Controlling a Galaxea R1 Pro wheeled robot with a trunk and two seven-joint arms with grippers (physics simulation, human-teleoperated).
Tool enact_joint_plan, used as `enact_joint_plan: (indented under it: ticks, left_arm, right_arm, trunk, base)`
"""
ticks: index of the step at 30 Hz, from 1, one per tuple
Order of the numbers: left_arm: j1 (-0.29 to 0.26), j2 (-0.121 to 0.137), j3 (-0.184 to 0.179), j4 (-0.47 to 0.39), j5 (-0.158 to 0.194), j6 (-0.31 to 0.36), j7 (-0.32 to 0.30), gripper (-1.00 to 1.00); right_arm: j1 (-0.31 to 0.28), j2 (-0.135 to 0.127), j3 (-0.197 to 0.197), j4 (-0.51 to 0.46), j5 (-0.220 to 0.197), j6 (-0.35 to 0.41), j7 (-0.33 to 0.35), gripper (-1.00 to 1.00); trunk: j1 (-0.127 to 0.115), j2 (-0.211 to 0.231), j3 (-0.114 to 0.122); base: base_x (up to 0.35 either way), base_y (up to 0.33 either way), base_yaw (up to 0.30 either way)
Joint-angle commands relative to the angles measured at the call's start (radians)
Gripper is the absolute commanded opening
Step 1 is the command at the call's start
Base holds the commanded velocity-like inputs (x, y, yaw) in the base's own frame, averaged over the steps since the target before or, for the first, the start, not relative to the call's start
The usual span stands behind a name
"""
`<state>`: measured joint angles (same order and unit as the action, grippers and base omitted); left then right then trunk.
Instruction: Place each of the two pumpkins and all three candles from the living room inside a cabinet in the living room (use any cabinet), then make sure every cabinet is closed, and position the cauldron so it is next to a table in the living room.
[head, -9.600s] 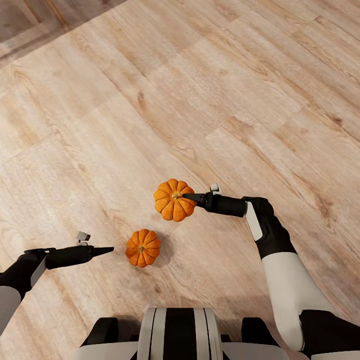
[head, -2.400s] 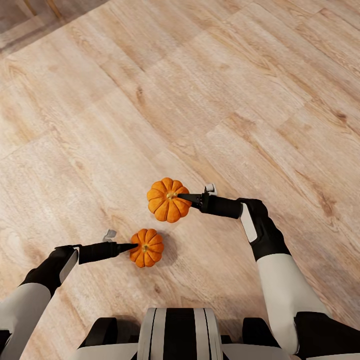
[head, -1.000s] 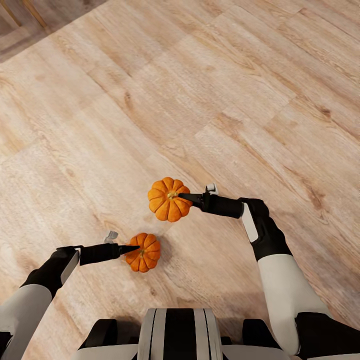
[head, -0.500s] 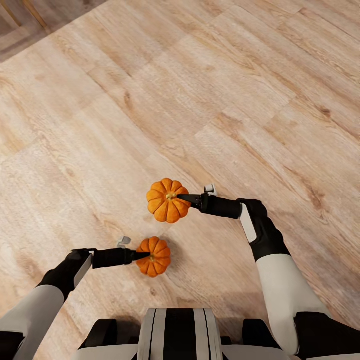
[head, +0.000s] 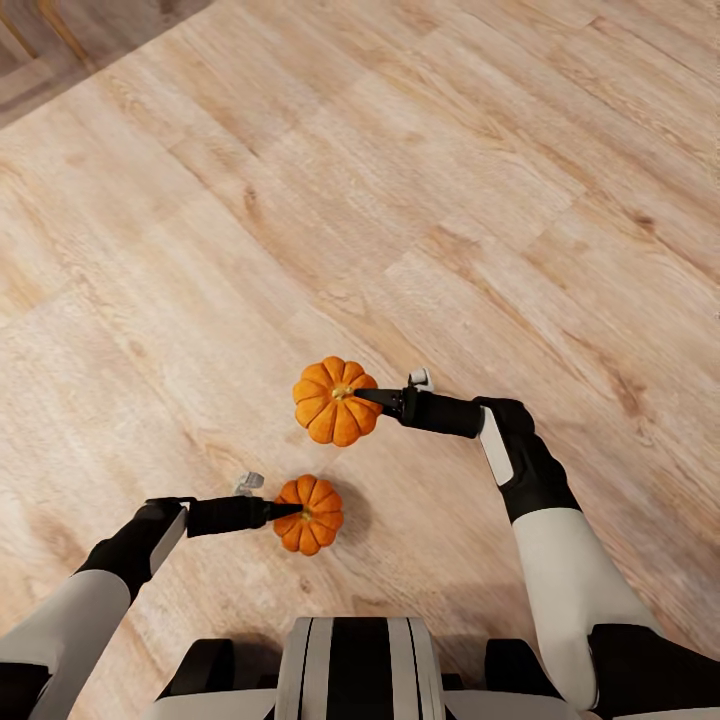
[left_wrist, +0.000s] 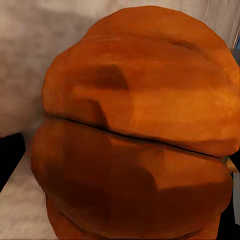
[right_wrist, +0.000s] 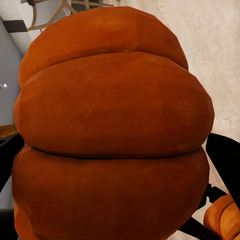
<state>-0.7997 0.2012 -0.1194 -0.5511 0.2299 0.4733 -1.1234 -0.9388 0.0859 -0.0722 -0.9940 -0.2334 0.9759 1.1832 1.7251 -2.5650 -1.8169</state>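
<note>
Over pale wooden plank flooring (head: 420, 170), two ribbed orange pumpkins (larger (head: 335, 400) at twelve o'clock of the smaller (head: 310, 515)) are at the grippers: larger gripped by the right gripper (head: 366, 396), smaller between the left gripper's open fingers.

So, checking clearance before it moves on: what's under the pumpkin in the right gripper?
Under the pumpkin in the right gripper, bare wood floor shows around it; the patch directly beneath is covered.

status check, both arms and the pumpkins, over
Right gripper shut on far pumpkin. Left gripper open around near pumpkin. Both pumpkins over wood floor. Cabinet not sighted.
</note>
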Motion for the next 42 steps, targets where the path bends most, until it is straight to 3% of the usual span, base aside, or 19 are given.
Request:
enact_joint_plan:
  ticks: [1, 19, 20, 25, 34, 38, 42]
  left_arm:
    - [0.000, -0.004, -0.004, 0.002, -0.023, -0.008, 0.055, 1.00]
    - [0.000, -0.019, -0.005, 0.008, -0.023, -0.008, 0.056, 1.00]
    - [0.000, -0.021, -0.005, 0.008, -0.023, -0.008, 0.057, -1.00]
    - [0.000, -0.042, -0.005, 0.011, -0.023, -0.009, 0.080, -1.00]
    - [0.000, -0.036, -0.006, 0.004, -0.018, -0.015, 0.071, -1.00]
    - [-0.001, -0.027, -0.005, -0.001, -0.018, -0.014, 0.005, -1.00]
    - [-0.001, 0.000, 0.000, -0.004, -0.016, -0.013, -0.048, -1.00]
  right_arm:
    - [0.000, 0.000, 0.000, 0.000, -0.001, 0.003, 0.001, -1.00]
    - [0.000, 0.000, 0.000, 0.000, -0.003, 0.003, 0.003, -1.00]
    - [0.000, 0.000, 0.000, 0.000, -0.003, 0.004, 0.003, -1.00]
    - [0.000, 0.001, 0.000, 0.000, -0.003, 0.004, 0.003, -1.00]
    - [0.000, 0.000, 0.000, 0.000, -0.003, 0.004, 0.003, -1.00]
    - [0.000, 0.000, -0.001, 0.000, -0.003, 0.004, 0.004, -1.00]
    - [0.000, 0.000, -0.001, 0.000, -0.003, 0.004, 0.004, -1.00]
  trunk:
    - [0.000, 0.000, 0.001]
    - [0.000, 0.000, 0.014]
    - [0.000, 0.000, 0.014]
    - [0.000, 0.000, 0.014]
    - [0.000, 0.000, 0.014]
    - [0.000, 0.000, 0.014]
    - [0.000, 0.000, 0.014]
  base:
    - [0.000, 0.000, -0.141]
    - [0.000, 0.000, -0.090]
    - [0.000, 0.000, -0.009]
    - [0.000, 0.000, -0.002]
    - [0.000, 0.000, 0.000]
    - [0.000, 0.000, 0.000]
    - [0.000, 0.000, 0.000]
